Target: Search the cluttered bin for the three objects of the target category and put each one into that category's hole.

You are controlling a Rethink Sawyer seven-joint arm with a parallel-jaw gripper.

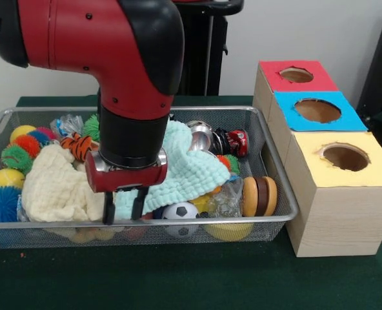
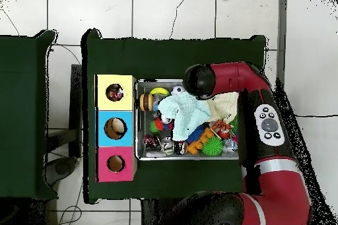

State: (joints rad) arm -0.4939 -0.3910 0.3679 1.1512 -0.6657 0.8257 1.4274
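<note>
Even, soft indoor light falls on me from above. A broad highlight gleams on my red arm (image 1: 81, 32), and my gripper (image 1: 125, 206) casts only a faint shadow below it. The crushed can (image 1: 233, 142) to its side glints. The front view is slightly soft overall.

Lab: pedestal robot arm (image 1: 113, 58), tiled floor (image 2: 158, 11)
</note>
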